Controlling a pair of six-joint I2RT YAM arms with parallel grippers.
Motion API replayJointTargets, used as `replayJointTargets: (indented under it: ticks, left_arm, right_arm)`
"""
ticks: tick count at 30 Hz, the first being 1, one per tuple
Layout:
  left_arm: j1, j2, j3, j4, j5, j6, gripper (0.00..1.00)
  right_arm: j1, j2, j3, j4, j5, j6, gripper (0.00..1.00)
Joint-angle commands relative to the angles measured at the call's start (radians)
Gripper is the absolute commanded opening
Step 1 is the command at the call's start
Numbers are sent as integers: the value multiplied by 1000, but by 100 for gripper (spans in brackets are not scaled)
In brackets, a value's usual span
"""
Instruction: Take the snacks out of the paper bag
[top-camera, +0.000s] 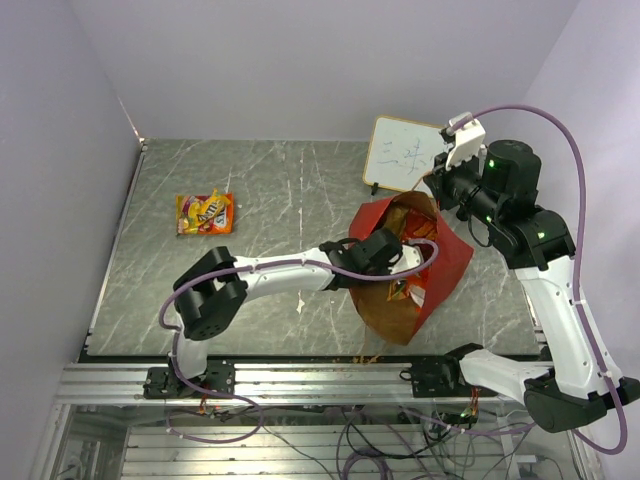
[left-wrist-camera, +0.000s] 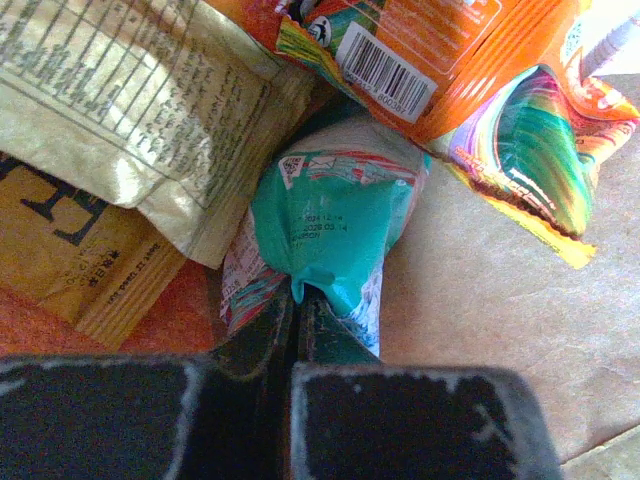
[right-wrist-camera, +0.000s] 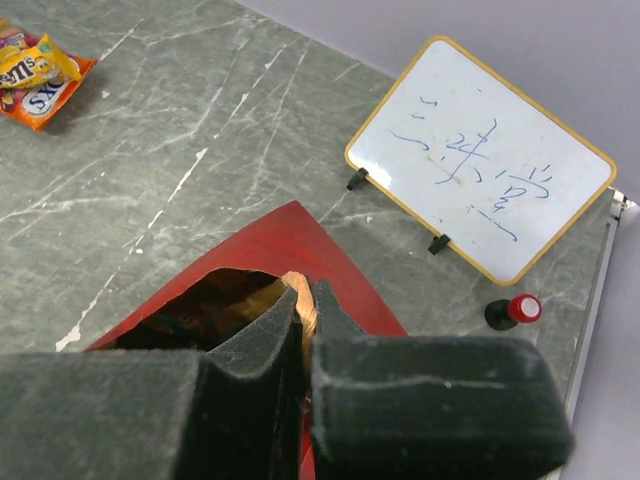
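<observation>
A paper bag lies on the surface, right of centre. The left gripper reaches into it from the left, fingers pinched on a small packet that lies among other packets inside. The right gripper pinches the bag's far rim. Behind the bag stands a whiteboard, with a red-capped bottle just beside it. Two snack packs lie overlapping on the far left.

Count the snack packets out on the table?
2: a small yellow foil packet partly atop a small orange foil packet, far-left on the grey table. Others sit inside the red paper bag, maybe hidden.
</observation>
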Motion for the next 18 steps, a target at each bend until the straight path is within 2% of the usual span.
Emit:
replayJointTargets:
  ticks: [1,10,18]
  left_arm:
    - [5,-112,49,-52,53,-72,7]
    - [5,-243,164,-184,142,-210,7]
    - [6,-313,269,-189,182,-313,7]
  right_arm:
    - [-2,-18,56,121,8,-12,0]
    - [-2,-19,22,138,-1,-13,0]
    - [-2,-19,12,141,-2,-26,0]
